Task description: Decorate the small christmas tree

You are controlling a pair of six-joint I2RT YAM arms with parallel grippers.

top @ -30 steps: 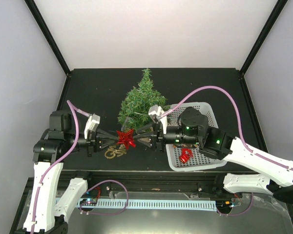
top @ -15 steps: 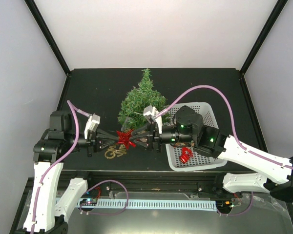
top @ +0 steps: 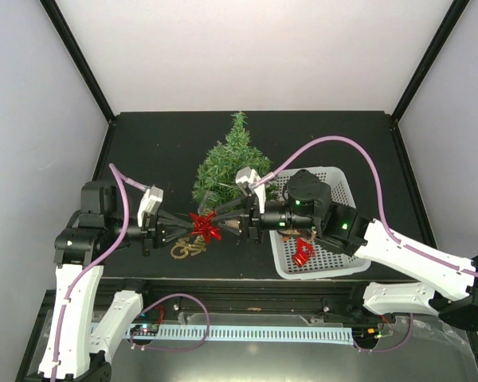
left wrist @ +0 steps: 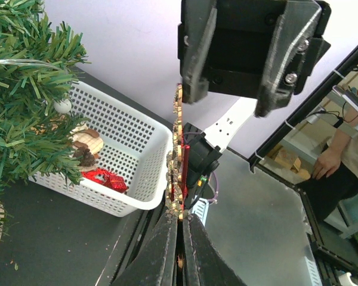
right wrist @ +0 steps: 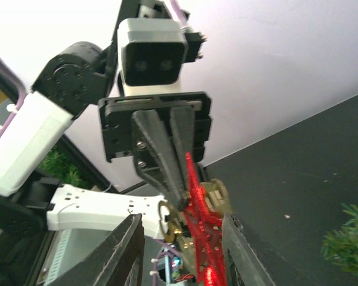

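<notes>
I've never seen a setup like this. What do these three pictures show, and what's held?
Two robot arms work at a black table. One picture looks down from above; the others come from a camera on each wrist. On the table stand a small Christmas tree and a white basket holding a red trinket. The left fingers pinch a gold ornament and a red star ornament; the right fingers stand open around it.

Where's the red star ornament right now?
Top view, centre-left: the red star ornament is pinched in the left gripper, just in front of the small christmas tree.
</notes>
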